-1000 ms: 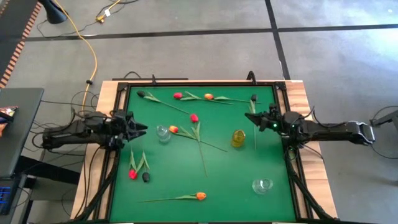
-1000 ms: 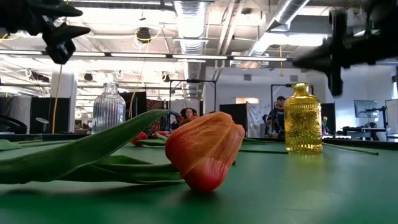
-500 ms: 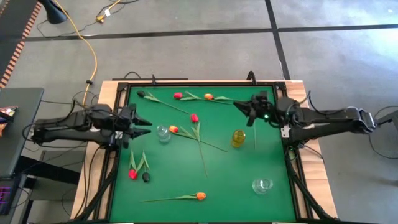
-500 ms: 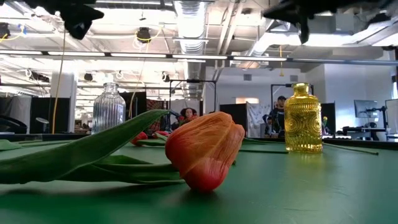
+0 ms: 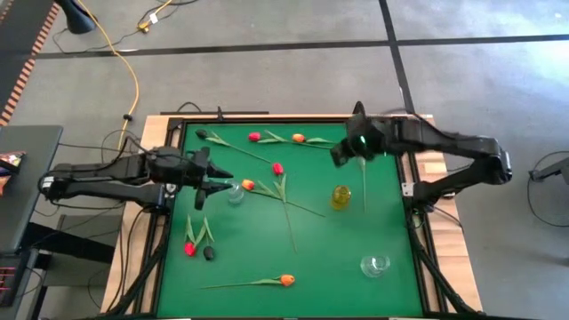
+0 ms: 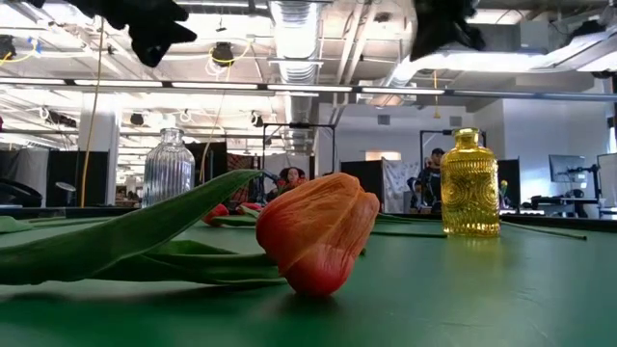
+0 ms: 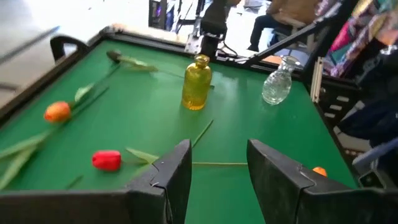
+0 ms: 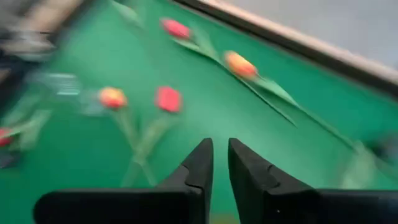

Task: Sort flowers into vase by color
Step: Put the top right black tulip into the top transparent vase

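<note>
Green felt table, scattered tulips, workshop behind, perhaps seated people

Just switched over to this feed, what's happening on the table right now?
Neither arm holds anything. The left gripper, open, hovers near the clear vase on the green table. The right gripper hangs above the table's far side, fingers nearly together with a narrow gap, empty. The tulips, such as the red one and the orange one, lie loose on the table. No flower shows in the yellow vase or the other clear vase.
</note>
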{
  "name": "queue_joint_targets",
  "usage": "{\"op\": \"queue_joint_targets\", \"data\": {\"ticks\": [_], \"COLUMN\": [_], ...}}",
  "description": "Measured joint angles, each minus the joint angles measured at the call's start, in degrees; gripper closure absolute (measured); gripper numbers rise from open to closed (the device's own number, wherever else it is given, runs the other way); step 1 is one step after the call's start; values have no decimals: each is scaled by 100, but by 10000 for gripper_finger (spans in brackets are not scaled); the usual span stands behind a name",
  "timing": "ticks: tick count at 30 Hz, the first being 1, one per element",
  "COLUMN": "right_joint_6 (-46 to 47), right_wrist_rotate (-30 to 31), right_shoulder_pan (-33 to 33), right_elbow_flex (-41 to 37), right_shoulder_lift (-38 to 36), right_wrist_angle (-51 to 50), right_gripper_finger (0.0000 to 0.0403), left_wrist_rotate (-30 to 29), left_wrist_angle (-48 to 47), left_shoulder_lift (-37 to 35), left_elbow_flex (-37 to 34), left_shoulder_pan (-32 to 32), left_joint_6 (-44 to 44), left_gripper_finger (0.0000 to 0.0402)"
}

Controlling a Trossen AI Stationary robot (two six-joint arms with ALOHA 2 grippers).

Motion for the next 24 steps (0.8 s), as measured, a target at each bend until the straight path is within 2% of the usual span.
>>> {"op": "queue_joint_targets", "data": {"ticks": [3,7,10,13,16,18,24], "right_joint_6": [73,-311,-645,-796,-752,-650,-396], "right_wrist_rotate": [-589,-1299,-1391,-1392,-1396,-1400,-1546], "right_shoulder_pan": [-717,-1621,-2097,-2401,-2511,-2522,-2518], "right_elbow_flex": [48,-131,-292,-511,-758,-1004,-1930], "right_shoulder_lift": [215,529,759,881,927,913,868], "right_wrist_angle": [-715,-846,-868,-930,-880,-832,-489], "right_gripper_finger": [291,232,185,155,146,146,149], "left_wrist_rotate": [0,-131,-408,-934,-1407,-1445,-802], "left_wrist_angle": [5,15,71,263,546,706,870], "left_shoulder_lift": [54,34,-1,-2,20,48,50], "left_elbow_flex": [0,0,0,0,0,0,2], "left_shoulder_pan": [60,160,253,333,427,519,751], "left_joint_6": [-393,-750,-792,-813,-802,-779,-809], "left_gripper_finger": [260,260,260,260,260,260,260]}}
